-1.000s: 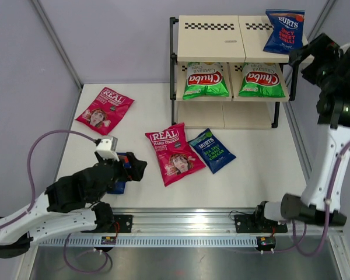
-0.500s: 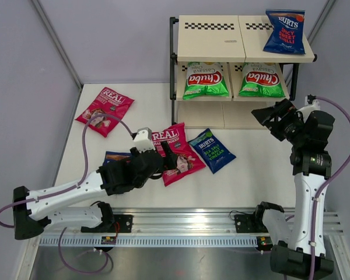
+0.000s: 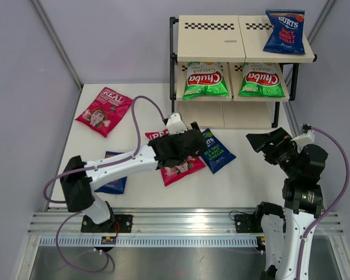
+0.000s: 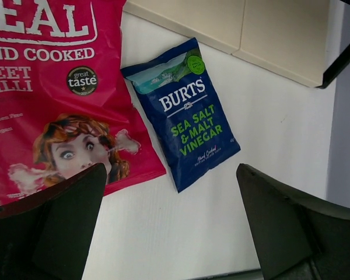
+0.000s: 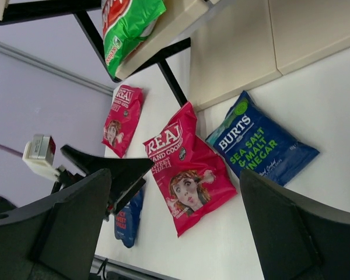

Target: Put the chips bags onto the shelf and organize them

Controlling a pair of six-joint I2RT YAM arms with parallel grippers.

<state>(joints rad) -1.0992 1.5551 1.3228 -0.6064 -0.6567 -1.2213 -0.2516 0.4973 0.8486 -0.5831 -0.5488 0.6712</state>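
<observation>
The shelf [image 3: 174, 70] stands at the back. A blue BURTS bag [image 3: 284, 30] is on its top board, and two green Chuba bags [image 3: 206, 80] [image 3: 261, 80] are on the middle board. On the table lie a pink REAL bag [image 3: 105, 109], a second REAL bag [image 3: 181, 170] partly under my left gripper, a BURTS sea salt bag [image 3: 219, 153] and a third BURTS bag [image 3: 112, 184]. My left gripper [image 3: 197, 143] [image 4: 172, 233] is open and empty above the sea salt bag's [image 4: 184, 114] near end. My right gripper [image 3: 258, 146] [image 5: 175, 233] is open and empty, right of the bags.
The shelf's bottom board [image 4: 251, 29] lies just behind the sea salt bag. The left arm stretches across the table from the front left. A grey wall [image 3: 23, 87] bounds the left side. A metal rail [image 3: 181, 224] runs along the table's front edge.
My left arm has reached from the front left out over the central REAL bag to the sea salt bag. My right arm has come down from the shelf's top right to the table's right side.
</observation>
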